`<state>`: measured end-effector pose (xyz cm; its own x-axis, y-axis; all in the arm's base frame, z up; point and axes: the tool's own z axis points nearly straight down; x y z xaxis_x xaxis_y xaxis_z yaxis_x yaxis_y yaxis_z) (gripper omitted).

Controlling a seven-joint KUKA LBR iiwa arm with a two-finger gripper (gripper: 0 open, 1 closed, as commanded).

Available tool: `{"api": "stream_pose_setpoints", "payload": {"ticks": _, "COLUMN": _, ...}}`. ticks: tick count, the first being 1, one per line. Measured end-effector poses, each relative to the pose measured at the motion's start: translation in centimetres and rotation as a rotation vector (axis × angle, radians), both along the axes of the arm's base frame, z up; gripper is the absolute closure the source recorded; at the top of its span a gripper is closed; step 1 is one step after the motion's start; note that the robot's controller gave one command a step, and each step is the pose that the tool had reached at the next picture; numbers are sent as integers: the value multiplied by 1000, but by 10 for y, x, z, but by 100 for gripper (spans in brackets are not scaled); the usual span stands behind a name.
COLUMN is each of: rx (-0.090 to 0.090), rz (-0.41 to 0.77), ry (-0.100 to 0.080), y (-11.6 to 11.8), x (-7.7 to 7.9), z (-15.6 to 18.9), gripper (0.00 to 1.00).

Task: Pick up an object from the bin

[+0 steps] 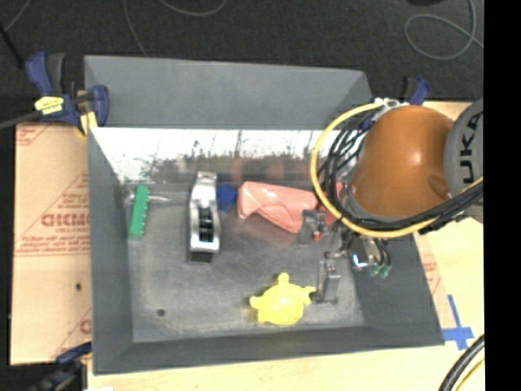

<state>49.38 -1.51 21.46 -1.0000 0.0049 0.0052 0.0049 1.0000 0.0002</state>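
- Hanging low in the right half of the grey bin (244,112), as the camera view looks down on it, the claw (329,287) points at the floor; that is probably so it can come at a flat-lying thing from above.
- Whether the claw is open or closed I cannot tell (from this angle it reads as one narrow grey piece).
- The nearest thing is a yellow toy (279,303) with a rounded body and a small knob on top. It lies near the front wall, just beside the claw on its left. The claw is next to the toy, not around it, so I judge it the likeliest pick and not yet grasped.
- A pink soft thing (273,202) lies crumpled towards the back wall, close behind the claw, with a small blue piece (226,197) at its left end.
- A silver-and-white dispenser (203,216) and a green comb-like strip (138,212) rest further left, well apart from the claw.
- The things are scattered loosely rather than heaped, which should leave room to close on one alone.
- The orange cover (399,165) and looped cables (326,169) at the wrist overhang the right wall, since the arm reaches in from that side.
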Motion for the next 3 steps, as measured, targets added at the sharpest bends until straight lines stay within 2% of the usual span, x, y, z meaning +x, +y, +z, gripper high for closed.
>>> {"api": "stream_pose_setpoints", "payload": {"ticks": 1, "rx": 0, "rz": 0, "ry": -8, "y": 0, "x": 2, "z": 4, "gripper": 0}}
{"api": "stream_pose_setpoints", "payload": {"ticks": 2, "rx": -1, "rz": 57, "ry": -13, "y": 4, "x": -6, "z": -35, "gripper": 0}}
{"api": "stream_pose_setpoints", "payload": {"ticks": 3, "rx": 0, "rz": 78, "ry": -14, "y": 28, "x": -3, "z": -95, "gripper": 0}}
